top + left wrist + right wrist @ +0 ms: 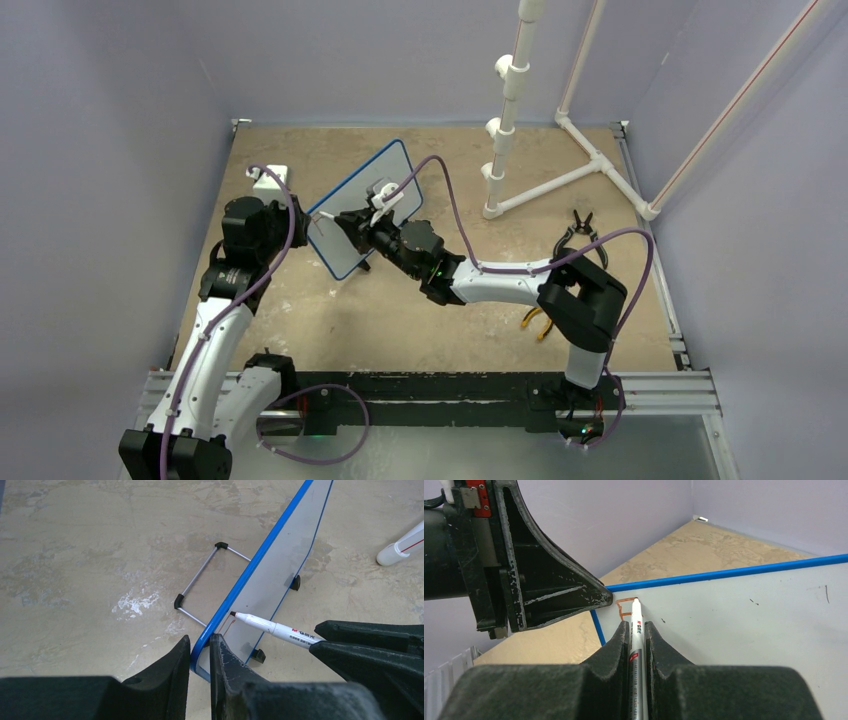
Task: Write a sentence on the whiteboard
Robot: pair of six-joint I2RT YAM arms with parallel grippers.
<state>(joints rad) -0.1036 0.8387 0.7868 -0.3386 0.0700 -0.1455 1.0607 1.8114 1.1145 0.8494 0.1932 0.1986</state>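
the board (385,172) stands propped on the table (75,555), left of the middle, leaning back on a wire stand (200,577). its writing face is turned toward the right arm. two small black feet (295,582) show along its lower rim.

the left gripper (200,642) is clenched on the board's blue rim at a near corner, one finger on each side of the thin edge, both touching it. from the right wrist the same finger shows as a large black wedge with its tip against the top left corner of the board.

the right gripper (636,628) is clamped around a white marker (636,611). the marker's barrel lies in the groove between the two fingers and its tip pokes out past them. the gripper sits just in front of the board's face, near the corner the left one holds, and the two grippers are close to each other.

the marker tip is at the surface, or a hair off it; i cannot tell which. of the sentence (624,599) there is only a short boxy red stroke, right beside the tip and just under the top rim. the rest of the face is bare white except for a few small dark specks.

a white pipe frame (520,160) stands on the far right of the table, well apart from the board.
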